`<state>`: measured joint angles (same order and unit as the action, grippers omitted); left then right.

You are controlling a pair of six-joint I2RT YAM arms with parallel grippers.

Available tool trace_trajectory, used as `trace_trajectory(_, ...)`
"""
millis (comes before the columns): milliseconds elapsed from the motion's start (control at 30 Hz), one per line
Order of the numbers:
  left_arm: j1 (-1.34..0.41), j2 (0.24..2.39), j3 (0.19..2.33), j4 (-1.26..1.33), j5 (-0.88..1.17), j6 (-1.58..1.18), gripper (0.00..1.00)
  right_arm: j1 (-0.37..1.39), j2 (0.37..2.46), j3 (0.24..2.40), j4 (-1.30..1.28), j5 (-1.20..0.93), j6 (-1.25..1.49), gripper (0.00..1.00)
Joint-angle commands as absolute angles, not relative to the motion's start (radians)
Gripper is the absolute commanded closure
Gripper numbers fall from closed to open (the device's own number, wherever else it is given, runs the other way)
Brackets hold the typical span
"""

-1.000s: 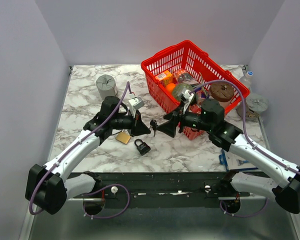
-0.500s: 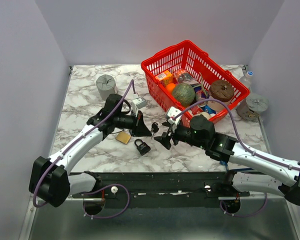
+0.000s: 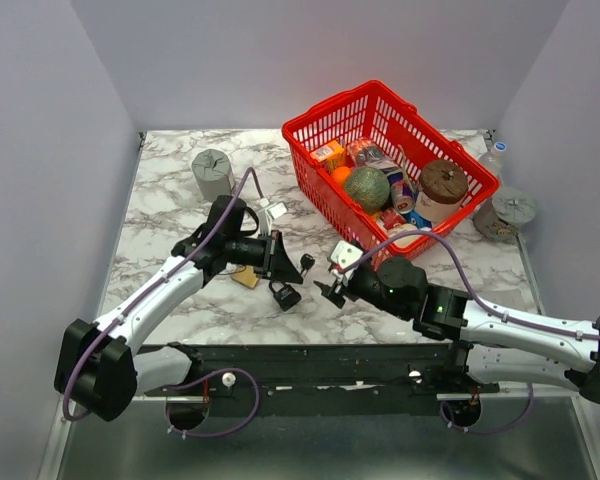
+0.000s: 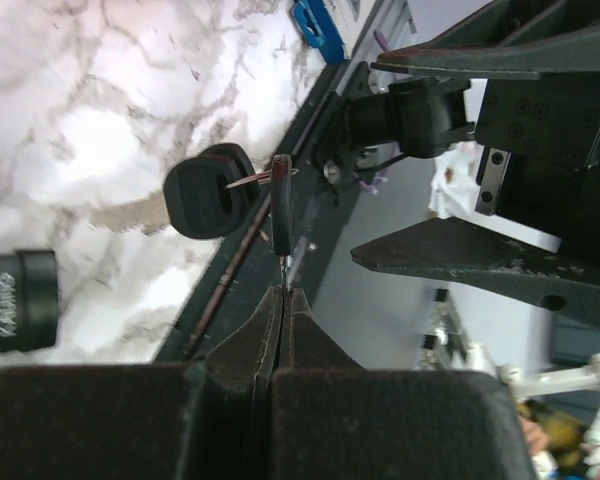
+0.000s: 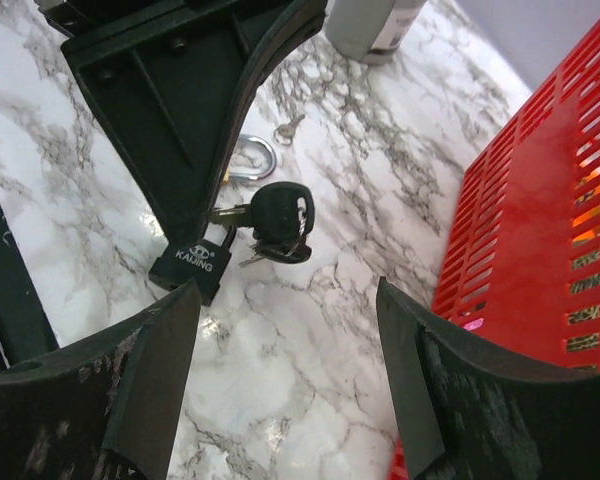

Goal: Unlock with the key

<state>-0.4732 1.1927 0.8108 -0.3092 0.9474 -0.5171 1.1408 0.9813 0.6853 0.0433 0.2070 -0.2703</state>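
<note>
Key (image 4: 279, 215) in closed left end effector (image 4: 282, 292); right end effector (image 5: 285, 290) wide, empty (black padlock (image 5: 193, 266): KAIJING)

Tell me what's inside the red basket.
In the basket: a green round fruit, an orange box, a brown-lidded jar and small packages. Whatever lies under them is covered.

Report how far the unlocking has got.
Done: the left gripper is shut on the key.
In hand: the key is held near the black padlock, and the right gripper hangs open close by, holding nothing.
Left: the key is not in the padlock, which lies on the table with its shackle apparently closed. Inserting and turning remain.
</note>
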Motion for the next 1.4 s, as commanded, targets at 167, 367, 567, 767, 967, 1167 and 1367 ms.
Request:
trace_trajectory(167, -0.472, 1.048, 0.733, -0.307, 1.017, -0.970, 1.00, 1.264, 0.972, 0.666, 0.120, 0.337, -0.339, 0.22)
trace_trajectory(367, -0.491, 1.035, 0.677, -0.295, 1.005, -1.028, 1.00, 1.365, 1.022, 0.644, 0.244, 0.517, -0.443, 0.24)
trace_trajectory(567, -0.491, 1.020, 0.653, -0.258, 1.017, -1.072, 1.00, 1.394, 1.104, 0.647, 0.328, 0.554, -0.492, 0.26)
trace_trajectory(767, -0.489, 1.019, 0.663, -0.244, 1.023, -1.075, 1.00, 1.407, 1.135, 0.650, 0.319, 0.561, -0.497, 0.28)
trace_trajectory(967, -0.491, 1.014, 0.664, -0.216, 1.020, -1.100, 1.00, 1.411, 1.130, 0.621, 0.290, 0.583, -0.466, 0.33)
trace_trajectory(1167, -0.491, 1.014, 0.664, -0.195, 1.023, -1.124, 1.00, 1.411, 1.192, 0.627, 0.376, 0.649, -0.494, 0.40)
trace_trajectory(1367, -0.491, 1.011, 0.640, -0.175, 1.029, -1.143, 1.00, 1.411, 1.235, 0.627, 0.482, 0.679, -0.538, 0.43)
